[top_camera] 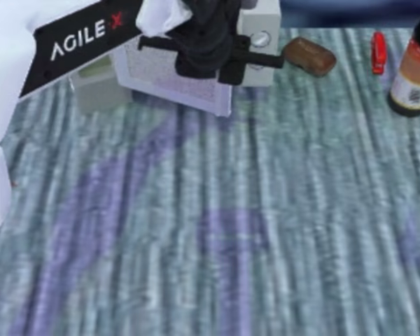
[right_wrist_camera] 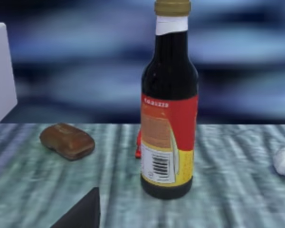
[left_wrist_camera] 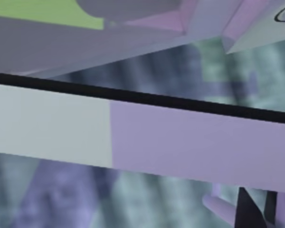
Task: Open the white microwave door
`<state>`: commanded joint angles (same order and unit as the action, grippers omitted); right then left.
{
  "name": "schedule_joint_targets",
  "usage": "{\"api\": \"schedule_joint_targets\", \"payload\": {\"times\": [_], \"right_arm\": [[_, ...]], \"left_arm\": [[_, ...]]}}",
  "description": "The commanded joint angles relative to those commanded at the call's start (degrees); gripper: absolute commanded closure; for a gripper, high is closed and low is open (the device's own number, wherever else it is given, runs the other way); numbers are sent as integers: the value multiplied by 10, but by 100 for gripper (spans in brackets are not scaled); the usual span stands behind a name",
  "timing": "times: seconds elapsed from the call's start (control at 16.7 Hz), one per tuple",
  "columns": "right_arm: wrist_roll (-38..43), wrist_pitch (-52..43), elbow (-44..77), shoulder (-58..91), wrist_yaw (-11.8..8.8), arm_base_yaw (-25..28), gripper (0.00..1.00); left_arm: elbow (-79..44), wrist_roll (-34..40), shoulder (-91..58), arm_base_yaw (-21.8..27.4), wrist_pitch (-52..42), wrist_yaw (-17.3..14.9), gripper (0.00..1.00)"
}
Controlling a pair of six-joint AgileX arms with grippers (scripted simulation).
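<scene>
The left end effector sits at the white microwave door, swung partly ajar at the bench's far left; its grip cannot be told.

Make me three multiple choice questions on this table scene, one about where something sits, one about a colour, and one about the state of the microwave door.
1. Where is the dark sauce bottle?
A. the table's far right
B. the near left corner
C. on top of the microwave

2. What colour is the bottle's cap?
A. blue
B. gold
C. white

3. How does the white microwave door stand?
A. shut flush
C. lying flat on the table
B. swung partly open

Answers: 1 A, the top view shows it at the right edge; 2 B, the right wrist view shows a gold cap; 3 B, the door angles out from the microwave under the left gripper.
</scene>
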<state>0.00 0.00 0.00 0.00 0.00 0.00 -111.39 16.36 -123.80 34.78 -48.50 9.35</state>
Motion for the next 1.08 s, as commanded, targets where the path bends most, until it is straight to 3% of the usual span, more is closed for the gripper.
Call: {"api": "schedule_joint_targets", "payload": {"times": [0.78, 1.08], "right_arm": [[0, 0, 0, 0, 0, 0, 0], [0, 0, 0, 0, 0, 0, 0]], "left_arm": [[0, 0, 0, 0, 0, 0, 100], [31, -22, 23, -3, 17, -14, 100]]}}
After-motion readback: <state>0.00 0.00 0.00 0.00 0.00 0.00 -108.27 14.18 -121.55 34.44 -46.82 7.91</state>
